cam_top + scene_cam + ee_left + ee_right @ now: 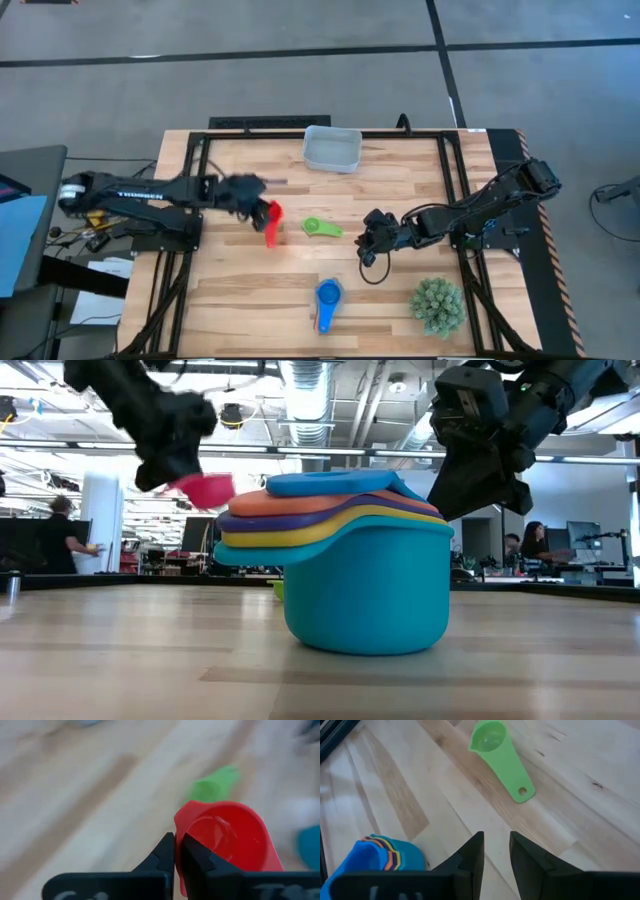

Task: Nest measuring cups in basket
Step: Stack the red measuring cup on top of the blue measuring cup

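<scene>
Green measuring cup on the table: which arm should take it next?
Right, probably. The right gripper hangs empty, fingers slightly apart, close beside the small green plastic measuring cup, which shows in its wrist view. The left gripper is shut on the red plastic measuring cup.

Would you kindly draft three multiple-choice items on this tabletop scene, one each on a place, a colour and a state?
1. Where does the basket sit?
A. the table's far edge
B. beside the plant
C. under the left arm

2. What colour is the cup held by the left gripper?
A. green
B. red
C. blue

3. How is the right gripper?
A. shut on the green cup
B. open, holding nothing
C. shut on the stack

Answers:
1 A, it shows at the high view's top centre.
2 B, the red cup is pinched at its rim.
3 B, bare wood shows between its fingers.
</scene>
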